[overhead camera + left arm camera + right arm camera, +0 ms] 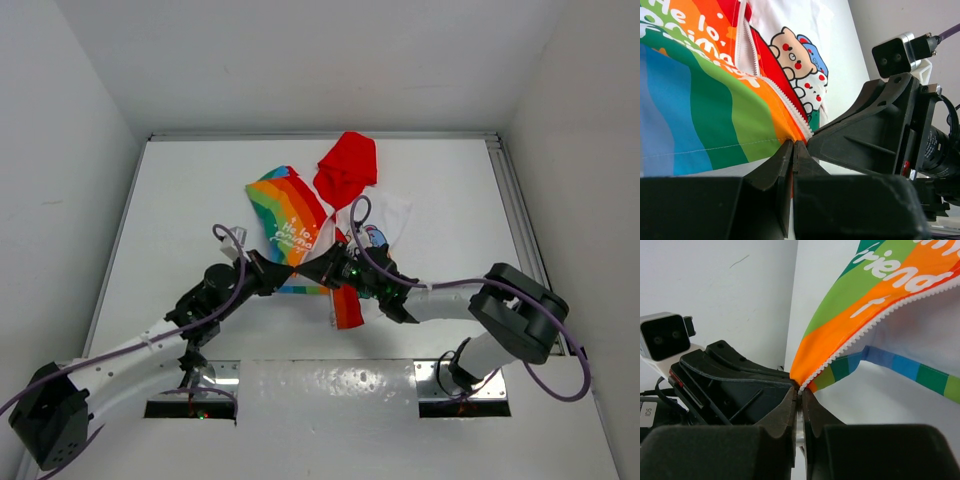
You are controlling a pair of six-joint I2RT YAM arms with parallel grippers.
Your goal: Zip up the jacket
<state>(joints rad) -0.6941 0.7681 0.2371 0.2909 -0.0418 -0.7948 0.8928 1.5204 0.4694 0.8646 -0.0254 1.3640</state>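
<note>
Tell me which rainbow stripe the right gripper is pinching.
On the jacket, the orange stripe, ending at the right gripper beside the white zipper teeth; the green stripe sits farther off.

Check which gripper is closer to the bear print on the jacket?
Right, narrowly. Both are shut on the jacket hem at the foot of the zipper, tips almost touching: the right gripper on the side of the bear print, the left gripper across from it, farther.

White table [180, 210] inside plain white walls [300, 60], under even light.
</note>
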